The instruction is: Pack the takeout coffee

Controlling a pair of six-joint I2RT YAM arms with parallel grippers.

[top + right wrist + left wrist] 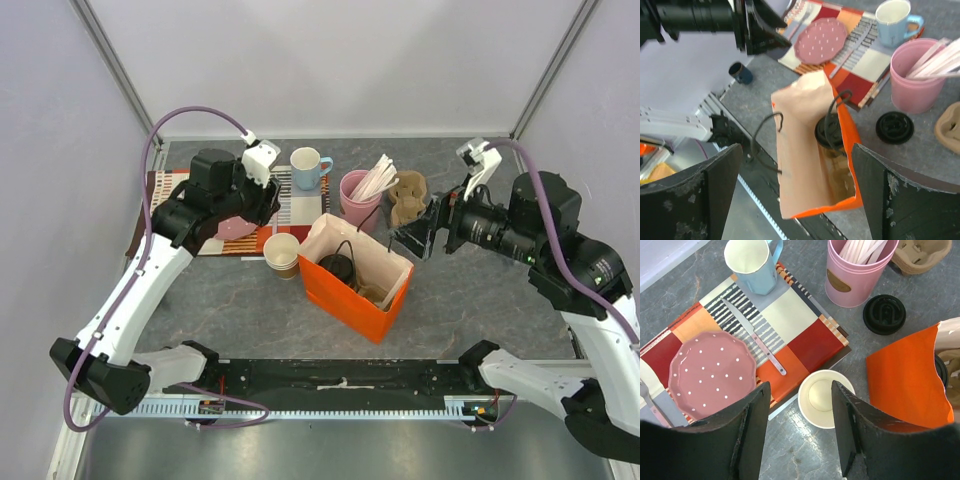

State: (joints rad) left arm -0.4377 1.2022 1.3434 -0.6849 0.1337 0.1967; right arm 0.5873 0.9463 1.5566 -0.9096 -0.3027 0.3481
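The takeout coffee [340, 268], a brown cup with a black dome lid, stands inside the open orange paper bag [352, 290] at mid-table. In the right wrist view its lid [830, 131] shows under the bag's black cord handles, inside the bag [805, 155]. My right gripper [415, 238] is open and empty, just right of and above the bag's mouth; it also shows in its wrist view [800, 200]. My left gripper [265, 208] is open and empty, above a lidless paper cup [822, 397] left of the bag; it also shows in its wrist view [800, 430].
A striped placemat [785, 315] holds a pink dotted plate [712, 372], a knife [752, 335] and a light-blue mug [752, 262]. A pink tumbler of white sticks [855, 270], a loose black lid [884, 314] and a pulp cup carrier [407, 195] sit behind the bag.
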